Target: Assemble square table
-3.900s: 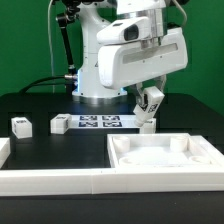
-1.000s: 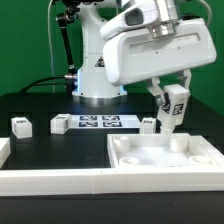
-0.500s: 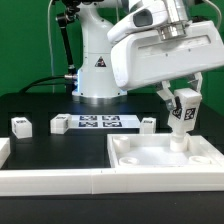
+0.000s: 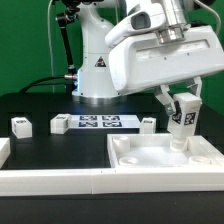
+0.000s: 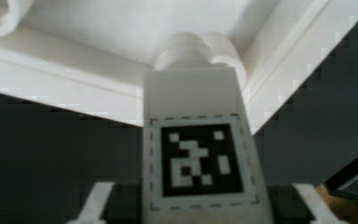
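One short white leg (image 4: 181, 120), black-and-white tag (image 5: 197, 160), at corner of rimmed slab (image 4: 128, 160)

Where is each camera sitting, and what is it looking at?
Exterior view: off the arm, facing the robot's base across the black table; shows the arm and tool holding a leg at the square slab.
Wrist view: on the wrist, looking along the leg at the slab's corner; only the tool's fingers show.
Both show the leg and slab.
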Motion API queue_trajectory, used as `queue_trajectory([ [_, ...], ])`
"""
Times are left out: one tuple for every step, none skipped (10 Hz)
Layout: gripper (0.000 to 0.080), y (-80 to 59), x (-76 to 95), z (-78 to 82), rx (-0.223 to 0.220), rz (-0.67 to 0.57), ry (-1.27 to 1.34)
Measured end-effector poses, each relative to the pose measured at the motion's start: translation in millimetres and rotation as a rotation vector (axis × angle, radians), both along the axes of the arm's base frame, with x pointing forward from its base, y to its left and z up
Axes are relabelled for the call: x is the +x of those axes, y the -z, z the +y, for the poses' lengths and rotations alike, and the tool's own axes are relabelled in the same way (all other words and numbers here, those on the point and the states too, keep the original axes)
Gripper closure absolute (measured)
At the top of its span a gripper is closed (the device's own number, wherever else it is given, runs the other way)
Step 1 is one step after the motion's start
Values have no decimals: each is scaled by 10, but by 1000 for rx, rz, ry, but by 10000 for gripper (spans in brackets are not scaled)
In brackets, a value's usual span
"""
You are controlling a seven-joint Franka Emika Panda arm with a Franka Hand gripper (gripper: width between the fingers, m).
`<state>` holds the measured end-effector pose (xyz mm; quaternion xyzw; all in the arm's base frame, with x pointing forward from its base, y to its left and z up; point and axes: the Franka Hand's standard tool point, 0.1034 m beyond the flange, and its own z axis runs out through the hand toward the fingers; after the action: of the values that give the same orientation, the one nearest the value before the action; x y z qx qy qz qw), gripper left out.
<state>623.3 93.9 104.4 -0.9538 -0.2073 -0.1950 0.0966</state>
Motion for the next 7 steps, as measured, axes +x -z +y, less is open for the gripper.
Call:
queue_trajectory([
  [509,9,58,79,18,3,8],
  [509,32,90,171,31,1,9],
  [509,65,82,209,34,1,7],
  [509,66,83,189,33,2,9],
  [509,69,82,189,33,2,10],
  [509,71,81,189,33,2,10],
  [509,73,80,190,33,3,9],
])
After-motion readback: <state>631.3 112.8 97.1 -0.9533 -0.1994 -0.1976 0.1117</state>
